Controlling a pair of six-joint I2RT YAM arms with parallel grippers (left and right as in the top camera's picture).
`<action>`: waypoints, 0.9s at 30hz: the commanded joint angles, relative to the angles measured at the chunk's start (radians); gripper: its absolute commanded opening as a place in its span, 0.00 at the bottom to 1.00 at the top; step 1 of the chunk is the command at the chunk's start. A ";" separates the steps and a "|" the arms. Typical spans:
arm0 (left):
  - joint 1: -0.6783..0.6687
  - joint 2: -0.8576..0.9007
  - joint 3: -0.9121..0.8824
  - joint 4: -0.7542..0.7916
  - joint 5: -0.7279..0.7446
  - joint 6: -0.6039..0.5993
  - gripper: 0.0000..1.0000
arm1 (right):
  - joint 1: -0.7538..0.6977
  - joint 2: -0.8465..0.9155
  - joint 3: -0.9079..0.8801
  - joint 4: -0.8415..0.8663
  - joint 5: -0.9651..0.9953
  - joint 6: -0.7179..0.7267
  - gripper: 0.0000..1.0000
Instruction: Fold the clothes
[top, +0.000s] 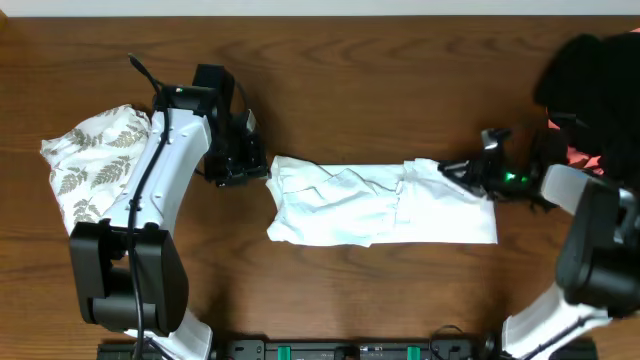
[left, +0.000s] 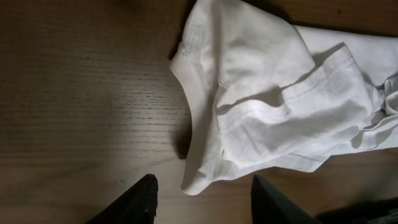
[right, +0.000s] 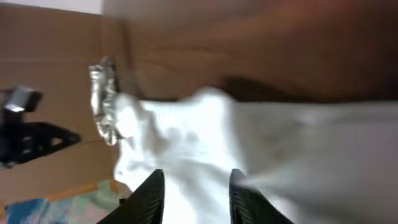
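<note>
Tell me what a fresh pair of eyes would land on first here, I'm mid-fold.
The white T-shirt, folded into a rumpled long strip across the middle of the brown table, stands out most. The left fingers hang open just off its left end, and the right fingers sit over the cloth at its right end. A leaf-print garment lies bunched at the far left, a black garment at the far right.

The white T-shirt (top: 380, 205) is soft matt cloth with stitched hems. The table (top: 400, 90) is brown grained wood, faintly sheened. At 9 o'clock, the leaf-print garment (top: 95, 160) is matt cloth.
</note>
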 joint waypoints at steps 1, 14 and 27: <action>0.001 -0.022 -0.005 -0.002 0.009 0.002 0.50 | 0.002 -0.150 0.045 0.004 -0.082 -0.016 0.36; 0.001 -0.022 -0.005 0.006 0.009 0.003 0.50 | 0.008 -0.209 0.043 -0.132 0.292 -0.016 0.39; 0.001 -0.022 -0.005 0.005 0.009 0.002 0.50 | 0.011 0.058 0.043 -0.048 0.311 -0.035 0.38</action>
